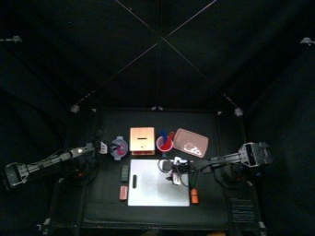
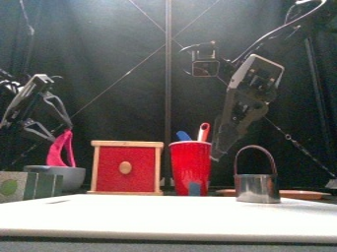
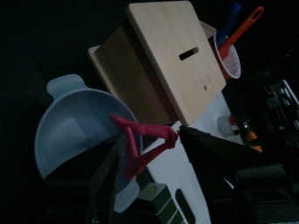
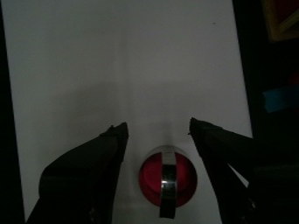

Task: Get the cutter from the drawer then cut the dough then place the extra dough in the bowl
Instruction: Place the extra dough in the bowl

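My left gripper (image 2: pixel 53 131) is open at a strip of pink dough (image 2: pixel 59 151) that hangs over the blue-grey bowl (image 2: pixel 55 178) at the table's left. In the left wrist view the dough strip (image 3: pixel 145 140) is between the open jaws just above the bowl (image 3: pixel 73 122). The metal cutter (image 2: pixel 257 185) stands on the white board (image 1: pixel 157 184). A red dough disc (image 4: pixel 149 175) fills the cutter and the wire handle (image 4: pixel 167 179) crosses it. My right gripper (image 4: pixel 158 129) is open above the cutter, apart from it.
Behind the board stands the wooden box (image 2: pixel 126 167), its red drawer front shut. To its right are the red cup (image 2: pixel 190 165) with two toy knives and the pink tray (image 1: pixel 191 141). Green sushi blocks (image 2: pixel 14 185) lie by the bowl.
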`<state>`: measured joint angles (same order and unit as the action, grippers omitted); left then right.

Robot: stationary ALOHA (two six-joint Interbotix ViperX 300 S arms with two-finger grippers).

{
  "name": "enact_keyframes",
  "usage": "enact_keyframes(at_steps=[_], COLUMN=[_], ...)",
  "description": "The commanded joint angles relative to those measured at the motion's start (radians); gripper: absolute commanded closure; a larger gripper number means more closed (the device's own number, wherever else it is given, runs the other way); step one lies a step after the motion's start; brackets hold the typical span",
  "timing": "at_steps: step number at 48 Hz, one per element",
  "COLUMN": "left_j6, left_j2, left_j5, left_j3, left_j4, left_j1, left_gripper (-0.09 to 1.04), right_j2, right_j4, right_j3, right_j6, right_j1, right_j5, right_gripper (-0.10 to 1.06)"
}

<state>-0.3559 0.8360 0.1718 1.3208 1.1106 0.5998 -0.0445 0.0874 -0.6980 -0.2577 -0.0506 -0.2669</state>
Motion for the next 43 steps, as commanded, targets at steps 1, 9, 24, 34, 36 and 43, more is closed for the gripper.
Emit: enact_keyframes(at_steps=[1, 9, 24, 34, 36, 43], left_j6=[-0.003, -0.011, -0.035, -0.037, -0.037, -0.038], left_j2=[-0.003, -0.002, 0.0, 0.003, 0.002, 0.003], left_j5=[-0.005, -0.005, -0.046, -0.213, -0.247, -0.35], left_j3=[-0.028, -0.026, -0.044, -0.043, -0.04, -0.014], left_j4=[-0.003, -0.014, -0.393, -0.511, -0.534, -0.66], left_j1=[0.002, 0.002, -0.055, -0.202, -0.233, -0.314], left_gripper=[0.07, 0.07, 0.07, 0.07, 0.07, 0.07], right_j2=[-0.02, -0.018, -0.054, -0.06, -0.06, -0.06], right_j4=[-0.002, -0.002, 0.046, 0.052, 0.052, 0.061], right_j3=[0.021, 0.023, 0.018, 0.006, 0.003, 0.003], right_j6=[0.0, -0.002, 0.002, 0.003, 0.005, 0.009], right_j1=[0.002, 0.002, 0.011, 0.049, 0.057, 0.075], right_j5=[0.005, 0.006, 0.124, 0.244, 0.259, 0.293], right_gripper=[0.06, 0.06, 0.06, 0.06, 0.06, 0.06])
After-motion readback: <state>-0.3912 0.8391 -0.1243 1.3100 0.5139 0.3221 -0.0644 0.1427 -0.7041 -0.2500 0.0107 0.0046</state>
